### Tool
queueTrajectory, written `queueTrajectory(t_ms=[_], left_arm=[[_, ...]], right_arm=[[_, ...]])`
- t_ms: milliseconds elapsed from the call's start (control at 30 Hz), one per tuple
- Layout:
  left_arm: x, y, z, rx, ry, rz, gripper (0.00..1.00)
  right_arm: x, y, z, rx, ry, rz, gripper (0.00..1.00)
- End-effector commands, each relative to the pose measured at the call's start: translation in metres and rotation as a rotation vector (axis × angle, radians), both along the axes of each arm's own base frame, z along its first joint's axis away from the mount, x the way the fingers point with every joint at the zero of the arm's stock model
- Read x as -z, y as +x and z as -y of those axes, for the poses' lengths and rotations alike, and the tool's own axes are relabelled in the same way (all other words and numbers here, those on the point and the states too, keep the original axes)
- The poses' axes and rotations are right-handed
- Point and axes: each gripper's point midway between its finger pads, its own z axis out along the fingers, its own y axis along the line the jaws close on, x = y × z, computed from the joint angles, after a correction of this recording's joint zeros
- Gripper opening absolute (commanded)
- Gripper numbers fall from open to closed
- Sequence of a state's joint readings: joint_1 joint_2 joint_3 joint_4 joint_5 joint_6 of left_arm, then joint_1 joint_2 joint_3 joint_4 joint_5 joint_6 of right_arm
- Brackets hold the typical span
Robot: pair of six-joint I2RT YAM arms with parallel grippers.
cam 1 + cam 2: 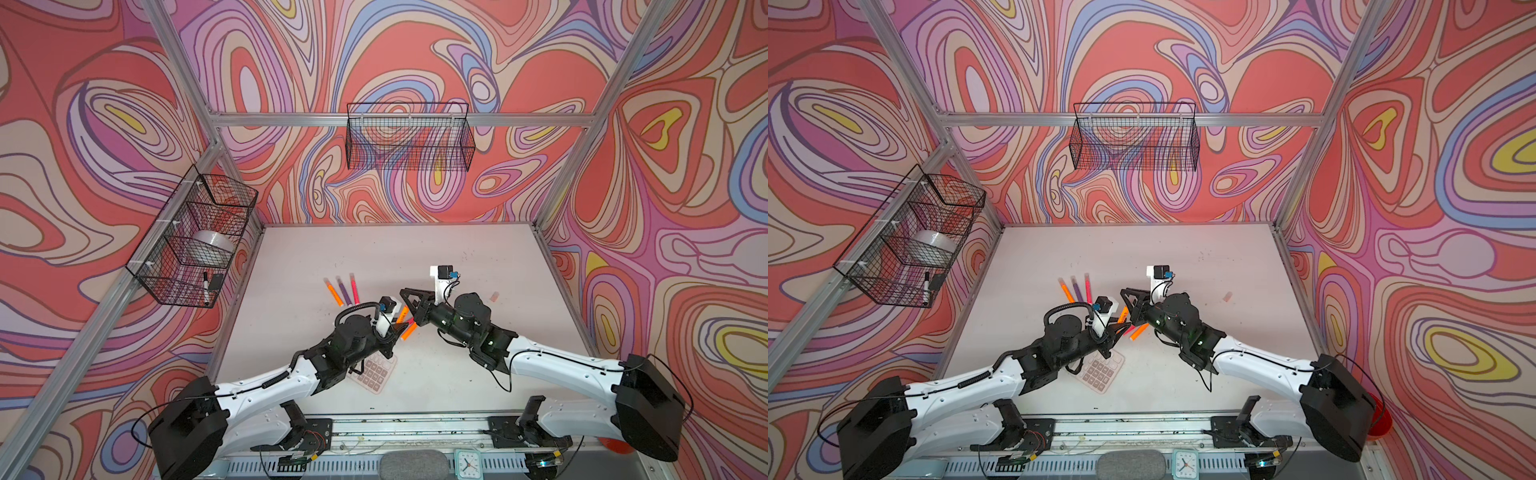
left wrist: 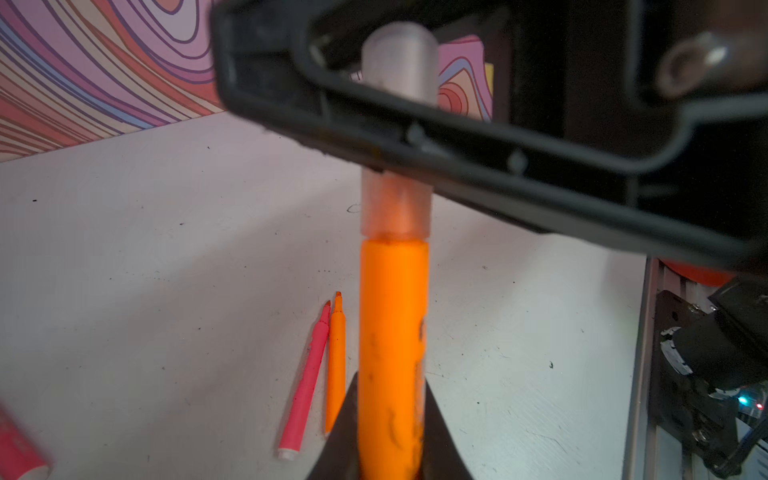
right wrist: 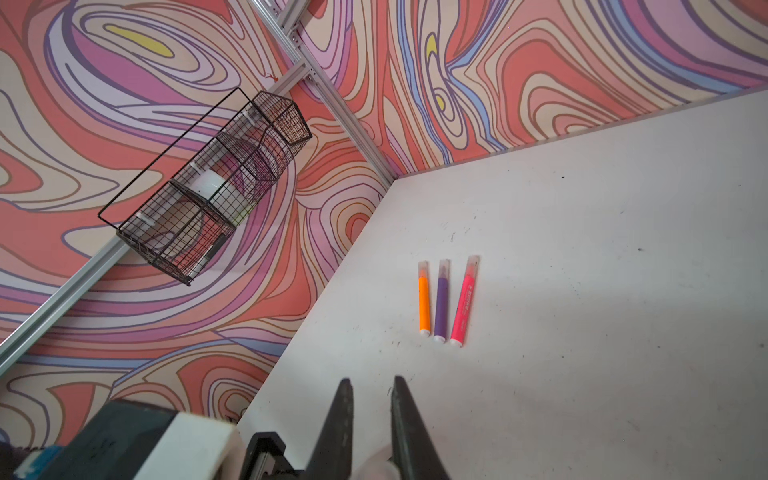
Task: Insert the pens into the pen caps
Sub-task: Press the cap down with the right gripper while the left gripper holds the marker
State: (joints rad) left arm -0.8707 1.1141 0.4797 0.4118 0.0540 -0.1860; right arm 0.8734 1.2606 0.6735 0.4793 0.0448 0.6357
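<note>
My left gripper (image 2: 390, 380) is shut on a neon orange pen (image 2: 392, 332), also seen in a top view (image 1: 409, 330). A pale translucent pen cap (image 2: 395, 208) sits over the pen's tip. My right gripper (image 3: 372, 380) is shut on that cap (image 3: 374, 467), deep between its fingers. Both grippers meet at the table's middle (image 1: 401, 330) (image 1: 409, 297). Below them lie an uncapped pink pen (image 2: 307, 382) and an uncapped orange pen (image 2: 336, 361). Farther back lie three capped pens: orange (image 3: 424, 307), purple (image 3: 441, 307), pink (image 3: 464, 303). A loose cap (image 1: 494, 296) lies to the right.
A pink calculator (image 1: 374, 374) lies under the left arm. A wire basket (image 1: 191, 232) on the left wall holds a tape roll (image 1: 210, 245) and a black-and-white marker (image 1: 205, 286). Another basket (image 1: 409, 137) hangs on the back wall. A small clock (image 1: 467, 461) stands at the front edge.
</note>
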Motion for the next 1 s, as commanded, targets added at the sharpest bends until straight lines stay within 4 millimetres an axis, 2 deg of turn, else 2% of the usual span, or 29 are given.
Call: queueTrajectory(t_ms=[0, 167, 333, 967], left_arm=[[-0.096, 0.030, -0.008, -0.132, -0.205, 0.189, 0.00], [-0.120, 0.033, -0.022, -0.172, -0.256, 0.235, 0.00], [-0.141, 0.032, -0.031, -0.182, -0.307, 0.291, 0.00], [-0.192, 0.043, -0.059, -0.293, -0.360, 0.483, 0.00]], right_arm=[[0.057, -0.038, -0.020, -0.150, -0.159, -0.101, 0.00], [0.068, -0.047, -0.016, -0.151, -0.163, -0.117, 0.00], [0.081, -0.057, -0.021, -0.175, -0.163, -0.144, 0.00], [0.105, -0.101, -0.047, -0.303, -0.122, -0.224, 0.00]])
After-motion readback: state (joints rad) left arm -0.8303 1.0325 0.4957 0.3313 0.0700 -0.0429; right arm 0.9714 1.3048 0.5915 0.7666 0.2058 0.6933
